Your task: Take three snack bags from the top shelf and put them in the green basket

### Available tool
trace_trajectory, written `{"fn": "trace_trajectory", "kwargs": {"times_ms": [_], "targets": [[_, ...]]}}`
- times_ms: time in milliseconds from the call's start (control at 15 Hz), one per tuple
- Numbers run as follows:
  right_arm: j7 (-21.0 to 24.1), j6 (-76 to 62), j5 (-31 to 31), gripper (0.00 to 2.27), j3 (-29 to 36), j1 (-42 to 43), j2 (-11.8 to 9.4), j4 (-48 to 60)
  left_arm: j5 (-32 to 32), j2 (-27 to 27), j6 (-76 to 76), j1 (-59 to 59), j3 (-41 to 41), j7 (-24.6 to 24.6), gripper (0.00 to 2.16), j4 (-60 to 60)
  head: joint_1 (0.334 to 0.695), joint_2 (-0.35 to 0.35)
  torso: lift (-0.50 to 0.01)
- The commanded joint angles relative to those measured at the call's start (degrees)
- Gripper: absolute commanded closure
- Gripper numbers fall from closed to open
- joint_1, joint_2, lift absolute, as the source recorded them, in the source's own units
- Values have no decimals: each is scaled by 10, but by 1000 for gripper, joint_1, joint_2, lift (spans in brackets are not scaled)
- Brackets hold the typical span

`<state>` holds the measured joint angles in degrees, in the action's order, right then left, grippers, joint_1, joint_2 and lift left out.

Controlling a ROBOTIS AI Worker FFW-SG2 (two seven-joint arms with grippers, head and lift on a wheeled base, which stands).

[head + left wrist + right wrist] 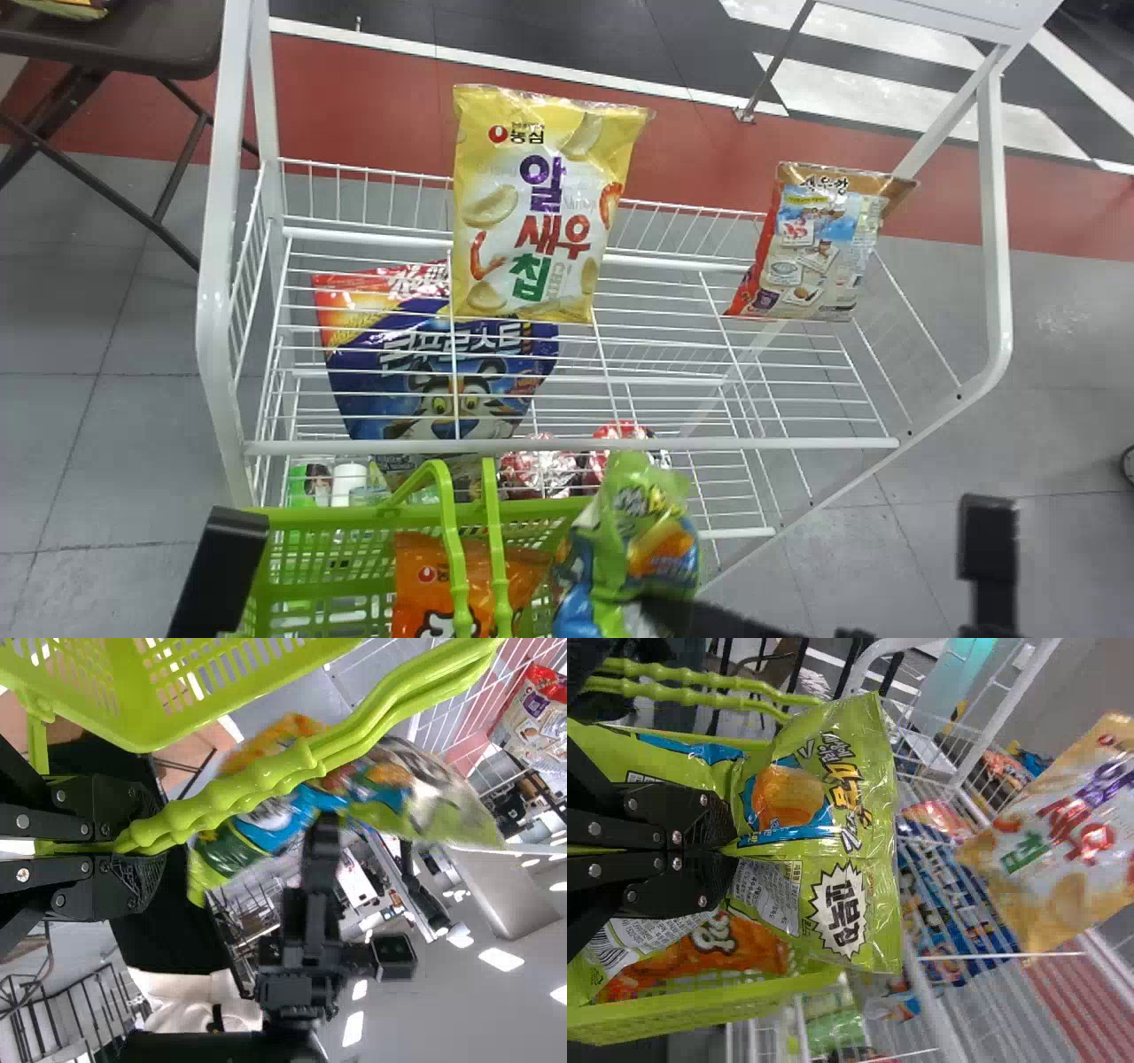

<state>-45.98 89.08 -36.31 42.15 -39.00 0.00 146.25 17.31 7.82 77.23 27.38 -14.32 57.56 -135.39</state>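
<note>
Where the right tool (691, 618) pinches, the green bag (631, 532) is hidden.

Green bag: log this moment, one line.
right gripper: jaws on green bag at basket; left gripper: jaws on handles; in basket: orange bag; top shelf: yellow bag, red bag

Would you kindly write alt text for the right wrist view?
The right end effector grips a green snack bag at the green basket, which holds an orange bag; beyond, a yellow snack bag is on the white wire rack.

The basket (310, 516) is green, one bag (425, 567) orange, another bag (627, 540) green and blue.
</note>
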Motion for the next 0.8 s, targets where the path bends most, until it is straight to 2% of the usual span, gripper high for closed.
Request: {"fn": "trace_trajectory", "kwargs": {"times_ms": [0, 333, 467, 733], "targets": [[1, 10, 26, 2226, -45, -7, 1, -48, 0, 0, -1, 0, 0, 0, 1099, 4, 695, -350, -41], [18, 4, 65, 2226, -120, -19, -14, -128, 0, 0, -6, 0, 0, 2, 1055, 10, 695, -350, -41], [22, -77, 77, 2226, -146, -17, -23, -166, 1, 0, -6, 0, -1, 4, 1055, 11, 695, -350, -41], [25, -211, 89, 2223, -176, 1, -24, -228, 1, 0, -6, -1, -4, 4, 1055, 10, 695, -350, -41]]}}
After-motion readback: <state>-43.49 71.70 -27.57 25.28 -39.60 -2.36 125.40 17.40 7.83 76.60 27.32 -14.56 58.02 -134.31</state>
